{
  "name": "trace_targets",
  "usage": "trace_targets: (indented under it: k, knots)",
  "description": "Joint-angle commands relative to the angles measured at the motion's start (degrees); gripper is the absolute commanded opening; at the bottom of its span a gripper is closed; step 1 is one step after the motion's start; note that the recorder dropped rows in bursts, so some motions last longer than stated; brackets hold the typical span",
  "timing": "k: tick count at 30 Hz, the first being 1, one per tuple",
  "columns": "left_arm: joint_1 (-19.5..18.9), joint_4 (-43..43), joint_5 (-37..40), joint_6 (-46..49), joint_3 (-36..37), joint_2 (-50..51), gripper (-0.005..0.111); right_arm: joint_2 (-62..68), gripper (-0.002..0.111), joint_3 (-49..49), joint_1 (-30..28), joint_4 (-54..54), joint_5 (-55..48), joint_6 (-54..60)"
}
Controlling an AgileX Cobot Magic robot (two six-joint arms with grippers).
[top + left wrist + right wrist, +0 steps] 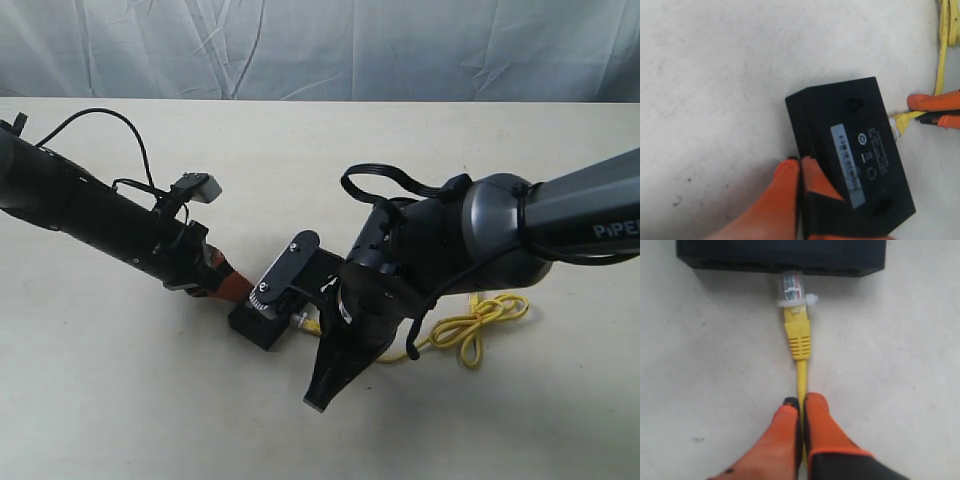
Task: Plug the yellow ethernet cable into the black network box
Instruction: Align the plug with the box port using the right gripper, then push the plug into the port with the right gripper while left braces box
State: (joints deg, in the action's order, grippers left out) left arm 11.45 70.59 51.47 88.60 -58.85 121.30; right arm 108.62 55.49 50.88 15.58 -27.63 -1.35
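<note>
Nearest to us, the right arm reaches down to the tabletop. Its orange jaws are pressed together on the yellow ethernet cable, pinching the cord just behind the ribbed yellow boot. Ahead of the boot, the clear plug, with a white tie around its base, points straight at the side wall of the black network box. Its tip meets that wall, but we cannot tell how far it has gone in.

The box lies flat on the tabletop between the two arms, its white label facing up. On the side away from the plug, the left arm comes in low. Its orange jaws are pressed together with nothing between them, their tips against the box's edge.

Beyond the right arm, the rest of the cable lies on the tabletop in loose loops. Farthest back hangs a grey cloth.
</note>
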Motion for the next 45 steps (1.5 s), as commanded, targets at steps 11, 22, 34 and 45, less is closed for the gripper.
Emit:
trace_targets:
  k: [11,22,34,45]
  knots:
    - [0.13,0.1,-1.15,-0.15,-0.16,0.34,0.0,-0.02,-0.001,-0.19,-0.05,0.72,0.97,0.35]
    - [0.13,0.36,-1.15,-0.15,-0.16,0.34,0.0,-0.11,-0.001,12.14,-0.05,-0.8,-21.04,2.52]
    - [0.13,0.36,-1.15,-0.15,-0.16,0.34,0.0,3.58,-0.001,14.22,0.02,-3.88,-24.01,9.35]
    - [0.13,0.48,-1.15,-0.15,-0.16,0.34,0.0,4.92,-0.001,14.22,0.02,-5.11,-20.79,12.12]
